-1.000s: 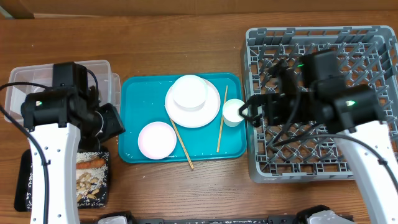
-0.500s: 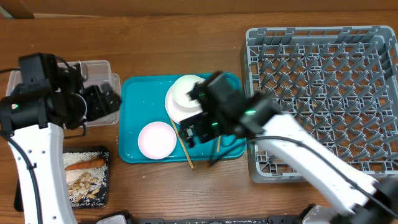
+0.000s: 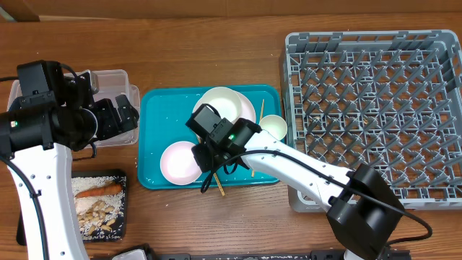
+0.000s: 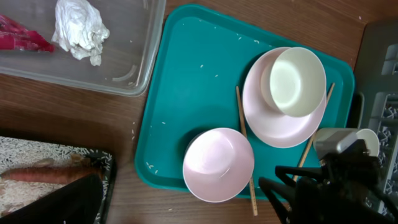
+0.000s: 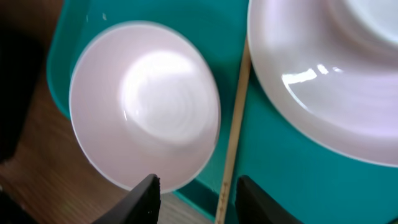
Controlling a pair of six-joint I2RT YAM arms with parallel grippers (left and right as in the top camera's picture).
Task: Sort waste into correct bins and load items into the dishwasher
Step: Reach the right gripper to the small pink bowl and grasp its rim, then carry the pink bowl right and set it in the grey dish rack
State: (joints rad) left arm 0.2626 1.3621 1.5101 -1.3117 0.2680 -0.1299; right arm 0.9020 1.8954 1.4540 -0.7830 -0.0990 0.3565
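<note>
Just right of the pink bowl (image 5: 143, 102), the right gripper (image 5: 198, 196) hangs over the teal tray (image 5: 261, 168); jaws partly apart, astride one wooden chopstick (image 5: 236, 124), not clamped on it; white plate (image 5: 323, 93) far-right.

Teal tray (image 3: 164, 119) on wooden table (image 3: 216, 58)
</note>
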